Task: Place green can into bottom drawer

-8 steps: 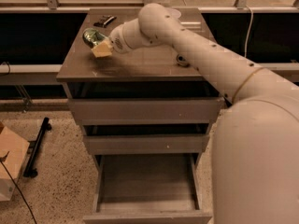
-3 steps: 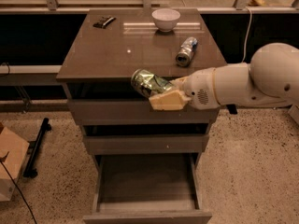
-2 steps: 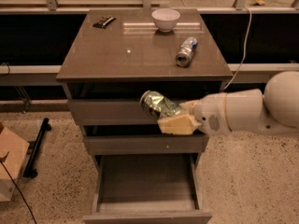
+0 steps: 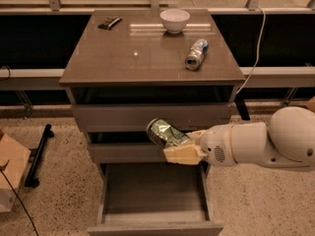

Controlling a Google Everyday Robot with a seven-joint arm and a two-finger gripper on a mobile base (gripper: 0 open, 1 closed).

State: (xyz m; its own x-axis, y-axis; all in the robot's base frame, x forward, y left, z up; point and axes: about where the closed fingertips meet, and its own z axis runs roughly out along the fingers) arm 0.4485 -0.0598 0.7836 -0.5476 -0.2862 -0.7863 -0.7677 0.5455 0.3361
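The green can (image 4: 164, 133) lies tilted on its side in my gripper (image 4: 183, 145), silver end toward the left. The gripper is shut on it, with cream fingers (image 4: 184, 154) under and behind the can. It hangs in front of the middle drawer front, above the open bottom drawer (image 4: 152, 194). That drawer is pulled out toward the camera and its inside shows nothing in it. My white arm (image 4: 256, 142) reaches in from the right.
On the cabinet top (image 4: 123, 58) lie a silver-and-blue can (image 4: 196, 54) on its side, a white bowl (image 4: 174, 19) and a small dark object (image 4: 109, 22). The two upper drawers (image 4: 147, 117) are closed. A cardboard box (image 4: 11, 176) and a black stand (image 4: 38, 156) sit on the floor at left.
The gripper carried the green can from the cabinet top, off the front edge and downward; it now hangs lower, in front of the middle drawer above the open bottom drawer.
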